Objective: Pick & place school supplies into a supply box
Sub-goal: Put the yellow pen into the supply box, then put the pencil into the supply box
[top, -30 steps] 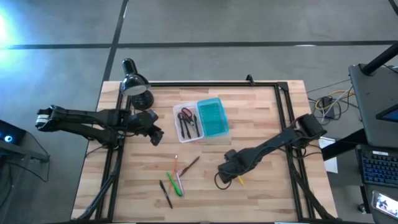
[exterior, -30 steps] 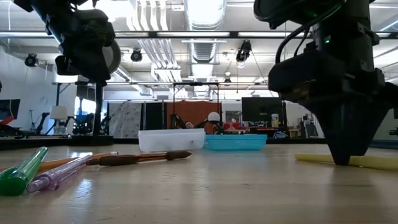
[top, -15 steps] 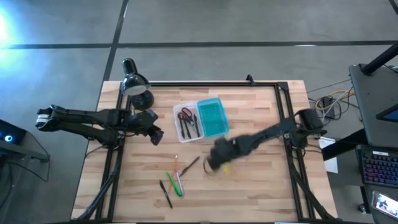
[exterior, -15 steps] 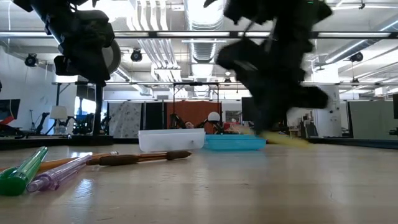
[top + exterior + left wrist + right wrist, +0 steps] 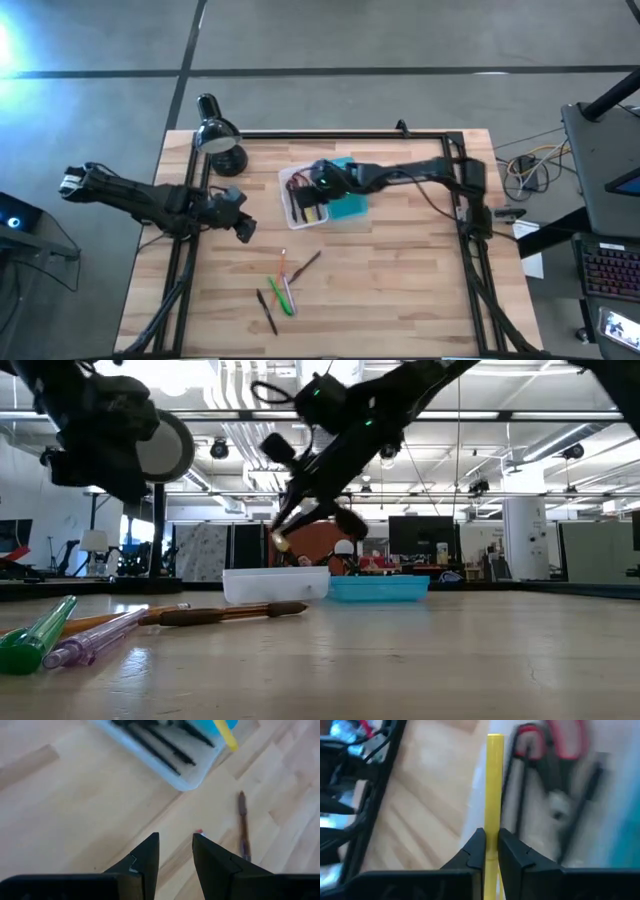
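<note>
1. We see the right gripper [image 5: 311, 203] now hanging above the clear tray of the supply box [image 5: 322, 195]; a second ago it was low over the bare wood well off to the right, and half a second ago it was mid-swing between the two spots.
2. Its fingers [image 5: 476, 851] are pressed onto a yellow pencil [image 5: 493, 795], which pokes straight out ahead of them; in the low view the pencil tip [image 5: 282, 541] sits clear above the tray wall, no longer lying on the table as it did a second ago.
3. Just beyond the pencil, inside the tray, lie the red-handled scissors [image 5: 555, 750] and several dark pens [image 5: 152, 750]; the turquoise lid [image 5: 345, 195] lies open beside the tray, on the far side from the left arm.
4. The left gripper [image 5: 174, 851] hovers over the wood near the tray's corner, fingers a little spread and holding nothing; it has shifted slightly from its earlier place.
5. Ahead of it a brown pencil [image 5: 243, 826] rests on the table, with the green marker [image 5: 281, 297] and its neighbours lying where they lay before.
</note>
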`<action>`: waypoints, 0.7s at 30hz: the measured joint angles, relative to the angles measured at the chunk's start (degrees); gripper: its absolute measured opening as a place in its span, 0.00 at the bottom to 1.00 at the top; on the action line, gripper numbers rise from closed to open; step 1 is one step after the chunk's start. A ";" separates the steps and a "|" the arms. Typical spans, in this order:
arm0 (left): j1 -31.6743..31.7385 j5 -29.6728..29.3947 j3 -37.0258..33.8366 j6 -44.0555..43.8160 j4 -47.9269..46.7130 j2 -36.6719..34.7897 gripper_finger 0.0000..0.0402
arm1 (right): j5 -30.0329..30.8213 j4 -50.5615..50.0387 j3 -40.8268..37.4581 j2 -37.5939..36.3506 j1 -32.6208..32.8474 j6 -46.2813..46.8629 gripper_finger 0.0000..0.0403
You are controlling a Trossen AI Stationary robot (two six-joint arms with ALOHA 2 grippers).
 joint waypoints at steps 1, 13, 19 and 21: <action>-0.42 -0.12 -0.60 -1.76 -0.03 -0.32 0.25 | -2.02 -0.68 2.12 1.81 -0.92 -0.68 0.06; -3.55 0.38 -1.94 -7.37 3.33 -0.14 0.25 | 2.32 -22.47 21.98 11.59 -1.77 -13.85 0.38; -4.68 1.39 -3.89 -13.17 6.49 3.44 0.25 | 16.48 -32.15 23.47 4.62 2.73 -22.78 0.55; -5.69 1.09 -4.55 -15.66 10.13 6.07 0.25 | 17.75 -36.51 22.05 1.60 4.29 -21.89 0.58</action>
